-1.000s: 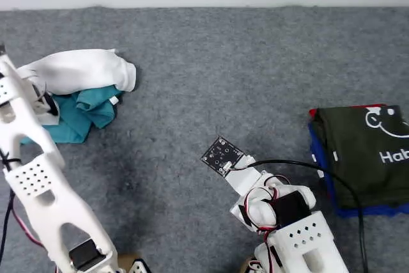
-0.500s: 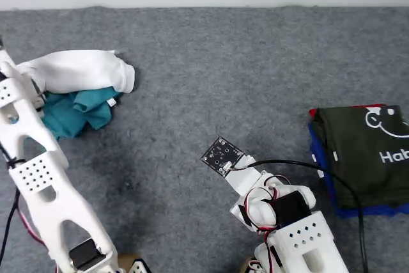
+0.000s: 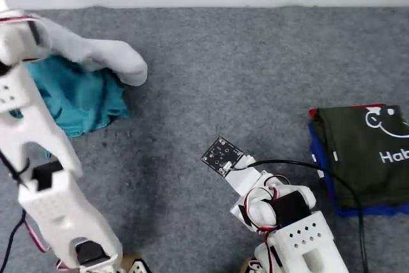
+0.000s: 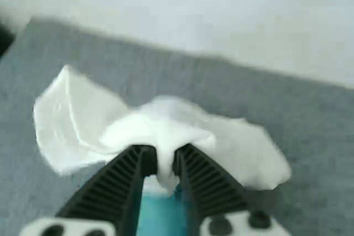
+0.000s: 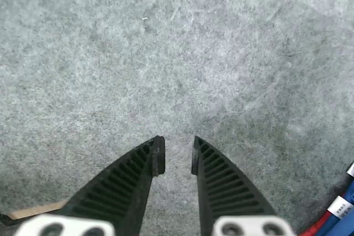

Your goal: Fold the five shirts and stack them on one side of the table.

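The left gripper (image 4: 165,161) pinches a crumpled white cloth shirt (image 4: 191,131) over a rumpled teal cloth shirt (image 3: 77,97), while the right gripper (image 5: 174,156) hangs slightly parted and empty above the grey felt tabletop (image 5: 166,53).

- Bright, even, diffuse light falls from above over the gray table (image 3: 243,62); shadows stay soft
- A faint shadow rims the white shirt (image 3: 102,55); its folds glare almost washed-out in the left wrist view
- The table darkens slightly beneath the right gripper (image 5: 175,156)
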Robot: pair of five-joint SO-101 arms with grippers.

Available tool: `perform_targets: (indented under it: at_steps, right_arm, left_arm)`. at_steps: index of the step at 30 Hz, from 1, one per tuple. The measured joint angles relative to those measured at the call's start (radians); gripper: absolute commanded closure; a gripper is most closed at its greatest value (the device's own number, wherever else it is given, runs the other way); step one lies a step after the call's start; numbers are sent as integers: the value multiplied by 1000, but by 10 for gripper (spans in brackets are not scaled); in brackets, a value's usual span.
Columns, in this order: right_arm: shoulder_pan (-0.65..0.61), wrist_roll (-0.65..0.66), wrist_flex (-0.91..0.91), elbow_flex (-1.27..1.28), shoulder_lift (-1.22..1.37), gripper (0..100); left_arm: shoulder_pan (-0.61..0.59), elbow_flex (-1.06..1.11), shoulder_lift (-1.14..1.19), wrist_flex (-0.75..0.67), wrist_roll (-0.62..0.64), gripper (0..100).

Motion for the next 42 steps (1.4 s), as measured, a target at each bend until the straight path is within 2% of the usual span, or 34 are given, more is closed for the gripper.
perform_targets:
  at_steps: [8, 10, 13, 16, 20, 22, 27, 33, 37, 42]
  right_arm:
    - [0, 0, 0, 0, 0, 902]
    - [0, 0, 0, 0, 0, 902]
    - [0, 0, 0, 0, 0, 902]
    - [0, 0, 0, 0, 0, 902]
    - [0, 0, -28, 0, 0, 902]
    - [44, 3, -44, 0, 0, 902]
    - [222, 3, -107, 0, 0, 902]
    - [292, 3, -146, 5, 0, 902]
    - [313, 3, -146, 18, 0, 902]
    - [350, 3, -146, 20, -2, 902]
  left_arm:
    - [376, 292, -304, 0, -6, 987]
    - [453, 364, -362, 0, -55, 987]
    - [493, 445, -431, 0, -117, 987]
    - [516, 493, -485, 0, -124, 987]
    - [624, 500, -577, 0, -127, 987]
    - [686, 502, -634, 0, -127, 987]
    - [723, 503, -744, 2, -126, 987]
    - [723, 606, -767, 2, -133, 987]
    - [723, 832, -767, -35, -133, 987]
    - [718, 1244, -766, -270, -137, 986]
